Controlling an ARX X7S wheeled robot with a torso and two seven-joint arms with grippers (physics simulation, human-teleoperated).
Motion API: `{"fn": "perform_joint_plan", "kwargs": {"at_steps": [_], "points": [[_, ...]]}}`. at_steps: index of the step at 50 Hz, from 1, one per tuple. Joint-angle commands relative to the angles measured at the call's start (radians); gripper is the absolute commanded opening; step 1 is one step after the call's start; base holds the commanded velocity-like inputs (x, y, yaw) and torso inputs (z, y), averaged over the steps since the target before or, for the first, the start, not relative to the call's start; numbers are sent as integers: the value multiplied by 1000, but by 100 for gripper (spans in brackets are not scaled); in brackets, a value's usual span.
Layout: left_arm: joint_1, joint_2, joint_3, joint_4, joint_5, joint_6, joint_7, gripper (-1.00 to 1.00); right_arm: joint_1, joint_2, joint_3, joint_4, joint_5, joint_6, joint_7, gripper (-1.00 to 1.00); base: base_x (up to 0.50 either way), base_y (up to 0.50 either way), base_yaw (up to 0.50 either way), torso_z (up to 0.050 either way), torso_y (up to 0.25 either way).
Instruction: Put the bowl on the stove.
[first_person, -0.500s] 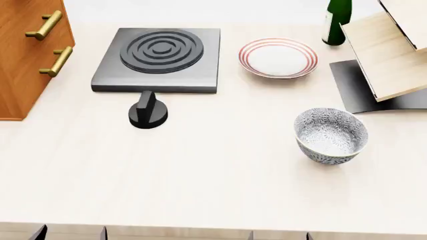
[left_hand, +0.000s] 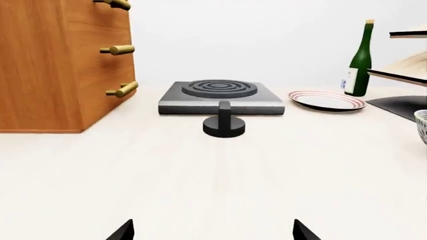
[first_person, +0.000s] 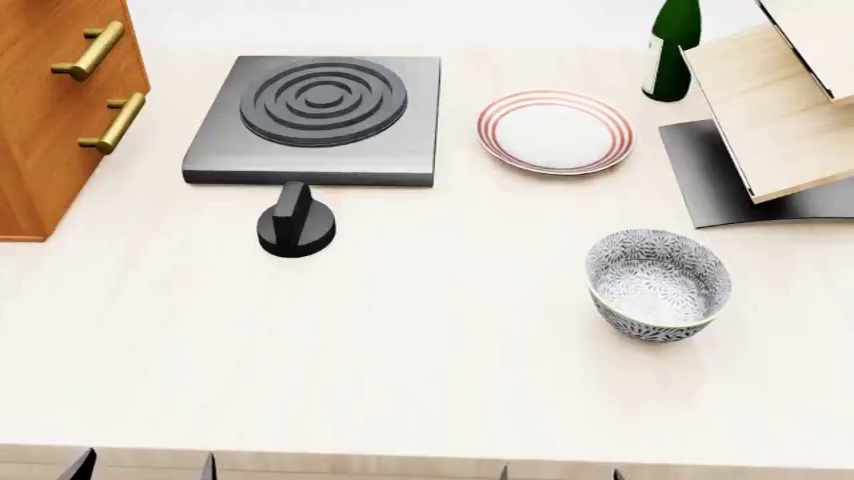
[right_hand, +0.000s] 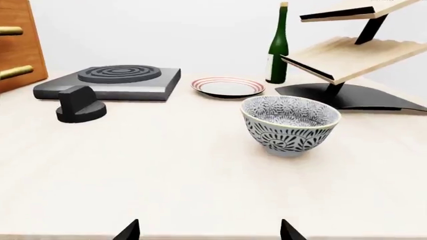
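Observation:
The bowl (first_person: 658, 285), speckled grey-blue and white, stands upright on the pale counter at the right (right_hand: 291, 125); only its edge (left_hand: 421, 125) shows in the left wrist view. The stove (first_person: 318, 118), a dark slab with ring burner, lies at the back left (left_hand: 220, 95) (right_hand: 113, 81). My left gripper (left_hand: 213, 232) is open, low over bare counter, well short of the stove. My right gripper (right_hand: 209, 231) is open and empty, short of the bowl. In the head view only the fingertips (first_person: 80, 465) (first_person: 618, 472) peek in at the near edge.
A black knob (first_person: 295, 221) stands just in front of the stove. A red-ringed plate (first_person: 555, 130) and a green bottle (first_person: 671, 50) are at the back right. A wooden tiered rack (first_person: 774, 110) stands at the far right, a wooden drawer cabinet (first_person: 54, 110) at the left.
In the head view the bowl, plate and bottle sit slightly lower than before; stove, knob and gripper tips stay where they were.

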Motion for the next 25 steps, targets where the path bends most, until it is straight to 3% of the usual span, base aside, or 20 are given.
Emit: {"fn": "perform_joint_plan", "kwargs": {"at_steps": [1,7,16,25], "points": [[0,4,-5,6,10,-12,0,100,5,-2,8,-23,2,16,-3,100,0,0,0,0,0],[2,-13,4,118,-6,-65,-14,100,47,16,47,-138,78,126,1,100,0,0,0,0,0],[7,-79,-26,437,-29,-209,-28,100,195,182,256,-336,262,387,-31,100,0,0,0,0,0],[38,-176,-182,817,-169,-295,-10,100,224,337,449,-399,333,448,-48,100,0,0,0,0,0]]}}
